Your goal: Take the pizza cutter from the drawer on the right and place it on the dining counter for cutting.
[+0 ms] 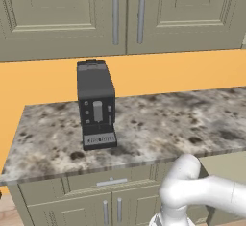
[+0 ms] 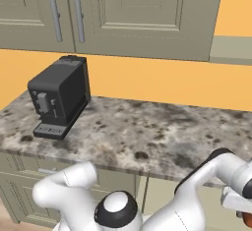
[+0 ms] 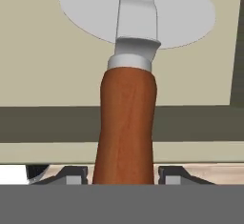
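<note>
The gripper point(image 3: 123, 176) pinches the pizza cutter point(image 3: 127, 99) low on its handle above the open drawer point(image 3: 57, 75), so the blade-heavy end could pivot or catch the drawer wall when lifted.

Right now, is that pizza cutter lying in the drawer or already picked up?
Picked up, it seems: in the hand view the pizza cutter's wooden handle runs between the gripper's fingertips, its round blade over the beige drawer floor.
</note>
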Robot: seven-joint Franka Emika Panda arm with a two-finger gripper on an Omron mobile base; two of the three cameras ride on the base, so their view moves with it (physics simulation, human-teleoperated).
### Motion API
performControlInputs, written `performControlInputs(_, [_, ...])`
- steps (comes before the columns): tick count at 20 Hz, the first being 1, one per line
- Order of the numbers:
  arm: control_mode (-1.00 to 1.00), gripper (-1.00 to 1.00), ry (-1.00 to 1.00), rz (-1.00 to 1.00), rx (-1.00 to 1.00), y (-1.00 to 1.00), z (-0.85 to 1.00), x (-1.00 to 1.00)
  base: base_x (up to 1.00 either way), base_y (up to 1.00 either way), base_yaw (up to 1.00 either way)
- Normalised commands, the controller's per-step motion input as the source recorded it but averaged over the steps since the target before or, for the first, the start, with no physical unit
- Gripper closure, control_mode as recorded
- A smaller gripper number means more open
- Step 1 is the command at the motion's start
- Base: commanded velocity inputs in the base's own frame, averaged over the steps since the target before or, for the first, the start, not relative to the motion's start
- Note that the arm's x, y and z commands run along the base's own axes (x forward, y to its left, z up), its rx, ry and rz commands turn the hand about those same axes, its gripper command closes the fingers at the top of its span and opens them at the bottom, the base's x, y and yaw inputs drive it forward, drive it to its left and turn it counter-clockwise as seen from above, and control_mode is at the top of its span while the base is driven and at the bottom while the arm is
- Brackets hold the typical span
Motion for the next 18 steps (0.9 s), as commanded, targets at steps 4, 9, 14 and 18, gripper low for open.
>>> performControlInputs(4, [-1.0, 1.0, 0.0, 0.0, -0.01, 0.23, 0.76, -0.29, 0.0, 0.0, 0.0])
performControlInputs(9, [-1.0, 1.0, -0.02, 0.0, -0.01, 0.45, 0.79, -0.19, 0.0, 0.0, 0.0])
performControlInputs(14, [-1.0, 1.0, -0.13, 0.05, 0.0, 0.92, 0.68, -0.03, 0.0, 0.0, 0.0])
performControlInputs(18, [-1.0, 1.0, -0.14, 0.08, 0.0, 0.98, 0.71, 0.0, 0.0, 0.0, 0.0])
